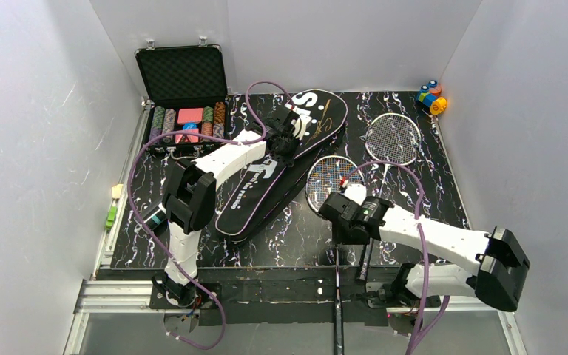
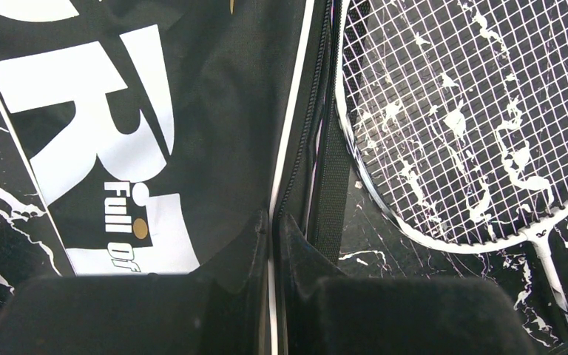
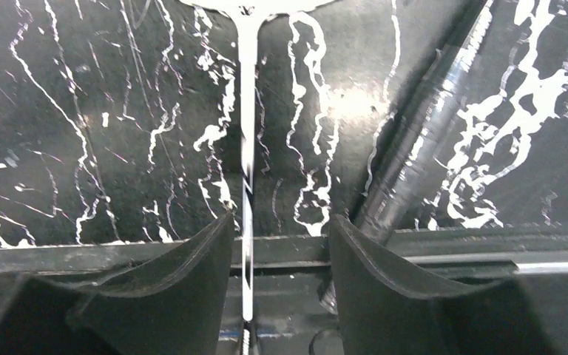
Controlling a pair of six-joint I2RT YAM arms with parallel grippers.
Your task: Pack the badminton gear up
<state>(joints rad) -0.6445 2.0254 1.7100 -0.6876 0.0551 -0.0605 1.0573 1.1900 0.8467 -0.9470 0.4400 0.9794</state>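
two rackets out on the desk point(image 1: 451, 200), top view: near racket point(image 1: 332, 182) and far racket point(image 1: 393, 138), heads just right of the bag point(image 1: 255, 200), shafts running toward the arm bases. left pincer point(image 1: 290, 127) sits on the bag's wide end. right pincer point(image 1: 340, 225) hangs over the near racket's shaft, so the right arm is clearly the nearer one.

left wrist: left pincer point(image 2: 274, 222) fingers together, looks pinched on the bag's piped zip edge. racket head point(image 2: 473, 126) lies just beside that edge, outside the bag.

right wrist: right pincer point(image 3: 281, 229) fingers apart, straddling the thin shaft point(image 3: 246, 148), no contact that i can see. shaft axis runs straight away between the fingers, nearer the left one. dark bar point(image 3: 421, 126) to the right, likely the other racket's handle. my read: close on the shaft, then swing the head left toward the bag mouth.
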